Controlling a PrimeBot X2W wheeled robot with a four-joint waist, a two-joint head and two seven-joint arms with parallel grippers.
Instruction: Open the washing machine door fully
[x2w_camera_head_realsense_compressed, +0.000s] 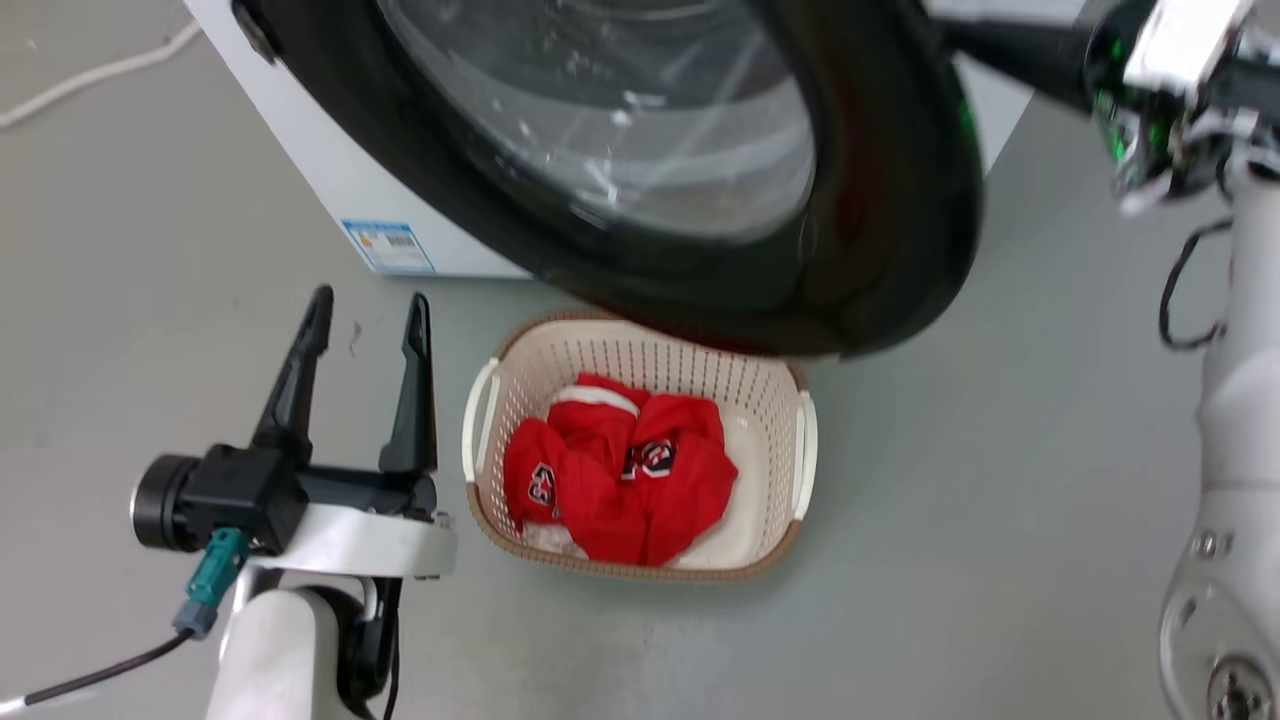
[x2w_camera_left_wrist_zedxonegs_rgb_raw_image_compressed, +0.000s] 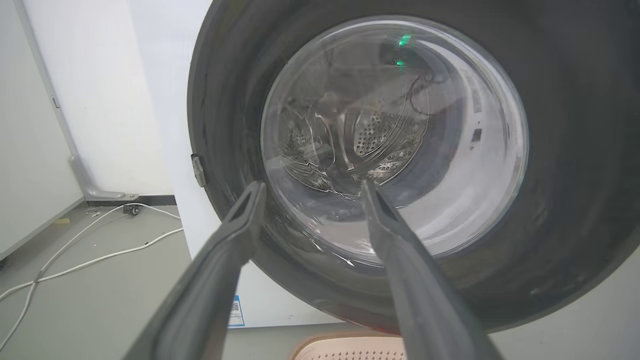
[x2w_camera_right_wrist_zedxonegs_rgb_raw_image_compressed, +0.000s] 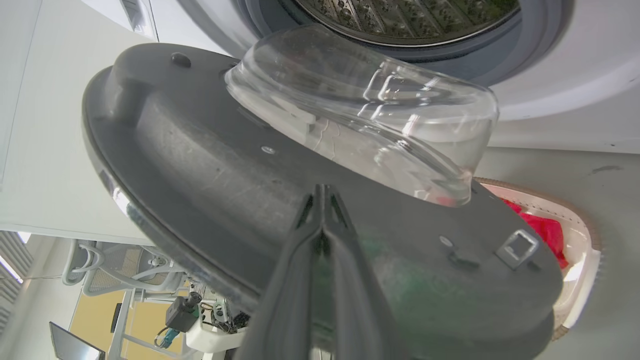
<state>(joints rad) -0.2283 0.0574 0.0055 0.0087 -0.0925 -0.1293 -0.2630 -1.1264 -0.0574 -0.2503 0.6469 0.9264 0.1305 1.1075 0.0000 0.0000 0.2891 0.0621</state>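
Observation:
The washing machine door (x2w_camera_head_realsense_compressed: 880, 200) is a glossy black disc with a bulging glass centre, standing partly swung out from the white machine (x2w_camera_head_realsense_compressed: 330, 180). In the right wrist view I see its grey inner face (x2w_camera_right_wrist_zedxonegs_rgb_raw_image_compressed: 200, 165), the glass bowl (x2w_camera_right_wrist_zedxonegs_rgb_raw_image_compressed: 360, 110) and the steel drum (x2w_camera_right_wrist_zedxonegs_rgb_raw_image_compressed: 400, 20) behind. My right gripper (x2w_camera_right_wrist_zedxonegs_rgb_raw_image_compressed: 321, 189) is shut, its joined tips against that inner face below the bowl. From the upper right of the head view, the right gripper (x2w_camera_head_realsense_compressed: 960, 40) reaches behind the door's rim. My left gripper (x2w_camera_head_realsense_compressed: 365, 305) stands open over the floor, facing the door's outer side (x2w_camera_left_wrist_zedxonegs_rgb_raw_image_compressed: 575, 150), apart from it.
A beige perforated basket (x2w_camera_head_realsense_compressed: 800, 440) holding red clothing (x2w_camera_head_realsense_compressed: 620, 470) sits on the floor under the door's lower edge. White cables (x2w_camera_left_wrist_zedxonegs_rgb_raw_image_compressed: 100, 250) trail over the floor left of the machine. A metal latch (x2w_camera_right_wrist_zedxonegs_rgb_raw_image_compressed: 517, 247) sticks out of the door's inner face.

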